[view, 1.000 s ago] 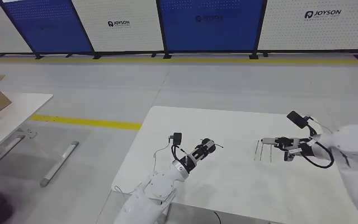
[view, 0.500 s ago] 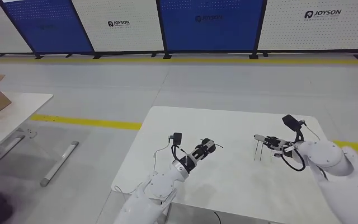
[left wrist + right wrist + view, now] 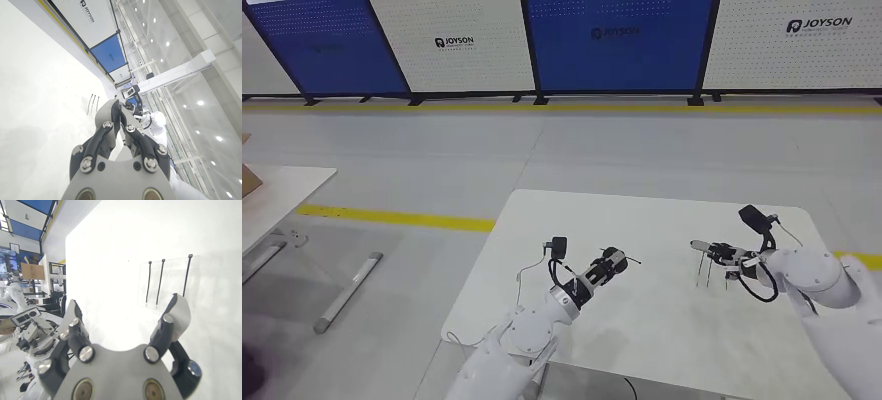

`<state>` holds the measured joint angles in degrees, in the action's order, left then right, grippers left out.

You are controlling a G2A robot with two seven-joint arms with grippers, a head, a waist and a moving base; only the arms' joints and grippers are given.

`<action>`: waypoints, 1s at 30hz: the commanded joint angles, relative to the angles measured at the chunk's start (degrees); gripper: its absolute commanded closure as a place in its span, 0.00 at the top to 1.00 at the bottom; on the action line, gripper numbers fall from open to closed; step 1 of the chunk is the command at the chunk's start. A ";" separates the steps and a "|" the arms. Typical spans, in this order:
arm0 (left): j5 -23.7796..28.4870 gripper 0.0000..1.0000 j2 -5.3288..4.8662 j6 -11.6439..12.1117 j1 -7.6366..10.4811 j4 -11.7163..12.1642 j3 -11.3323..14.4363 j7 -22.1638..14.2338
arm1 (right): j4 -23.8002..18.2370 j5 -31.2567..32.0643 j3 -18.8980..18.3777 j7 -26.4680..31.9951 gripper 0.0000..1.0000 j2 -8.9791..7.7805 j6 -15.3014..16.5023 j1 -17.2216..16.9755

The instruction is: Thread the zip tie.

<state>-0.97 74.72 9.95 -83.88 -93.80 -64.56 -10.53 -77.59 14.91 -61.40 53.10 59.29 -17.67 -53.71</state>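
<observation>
You are at the pick-up step, and nothing is threaded yet. Your right tool is spread wide and empty. It hangs just above the three zip ties, which lie flat and side by side on the right half of the counter. One of its fingers hides the tail end of the outermost tie.

Your left tool sits well to the left, near the counter's middle, with its fingers pressed together. In the top view a thin dark strand pokes past its tip, and I cannot tell whether that is a tie.

Your next move, as I judge it, is to settle on one tie and lower the right tool until its fingers straddle that strap alone. The straps are thin and lie flat, so bring the pads right down to the surface before you close. The neighbouring ties lie near enough that a loose approach could catch two.
</observation>
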 commanded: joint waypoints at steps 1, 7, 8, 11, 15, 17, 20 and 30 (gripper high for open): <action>0.00 0.00 0.00 0.00 0.00 0.00 0.00 0.00 | -1.37 3.68 1.00 -1.46 1.00 -0.04 -0.21 -0.40; 0.00 0.00 0.00 0.00 0.00 0.00 0.00 0.00 | -1.34 13.89 2.54 6.97 1.00 -0.97 6.83 2.67; 0.00 0.00 0.00 0.00 0.00 0.00 0.00 0.00 | -1.46 15.29 2.95 9.50 1.00 -1.17 9.09 3.11; 0.00 0.00 0.00 0.00 0.00 0.00 0.00 0.00 | -1.23 20.05 3.79 14.38 1.00 -1.56 13.07 5.06; 0.00 0.00 0.00 0.00 0.00 0.00 0.00 0.00 | -0.99 20.71 3.95 14.42 1.00 -1.49 12.01 5.35; 0.00 0.00 0.00 0.00 0.00 0.00 0.00 0.00 | -0.99 20.71 3.95 14.42 1.00 -1.49 12.01 5.35; 0.00 0.00 0.00 0.00 0.00 0.00 0.00 0.00 | -0.99 20.71 3.95 14.42 1.00 -1.49 12.01 5.35; 0.00 0.00 0.00 0.00 0.00 0.00 0.00 0.00 | 7.88 12.20 4.76 17.90 1.00 -0.70 27.29 10.04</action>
<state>-0.97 74.72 9.95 -83.88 -93.80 -64.56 -10.53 -71.19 27.95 -56.99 70.76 58.38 8.85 -44.66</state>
